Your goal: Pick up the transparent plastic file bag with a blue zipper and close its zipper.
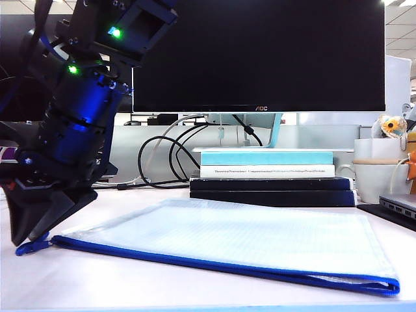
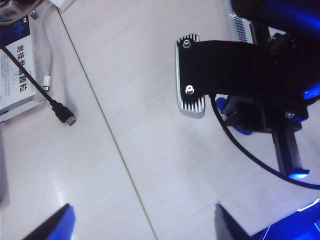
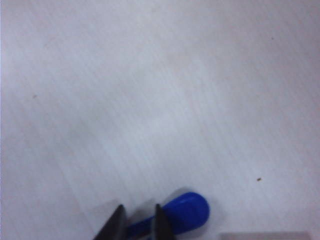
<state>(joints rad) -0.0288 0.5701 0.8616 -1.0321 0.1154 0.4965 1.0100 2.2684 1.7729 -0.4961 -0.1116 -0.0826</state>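
The file bag (image 1: pixel 247 240) lies flat on the white table, translucent and mesh-textured. Its blue zipper (image 1: pixel 214 263) runs along the near long edge. At the zipper's left end is the small blue pull (image 1: pixel 34 247). My right gripper (image 1: pixel 27 242) reaches across to the left side of the exterior view and points down onto that pull. In the right wrist view its fingers sit narrowly on either side of the pull's cord, with the rounded blue pull (image 3: pixel 187 210) just past my right gripper (image 3: pixel 138 212). My left gripper (image 2: pixel 144 212) hangs open above bare table, nothing between its fingers.
A stack of books (image 1: pixel 273 179) stands behind the bag, below a dark monitor (image 1: pixel 260 52). Black cables (image 1: pixel 162 156) loop at the back, with white mugs (image 1: pixel 380 172) and a laptop edge (image 1: pixel 396 205) at the right. A cable plug (image 2: pixel 64 115) and a printed box (image 2: pixel 17 75) lie under the left arm.
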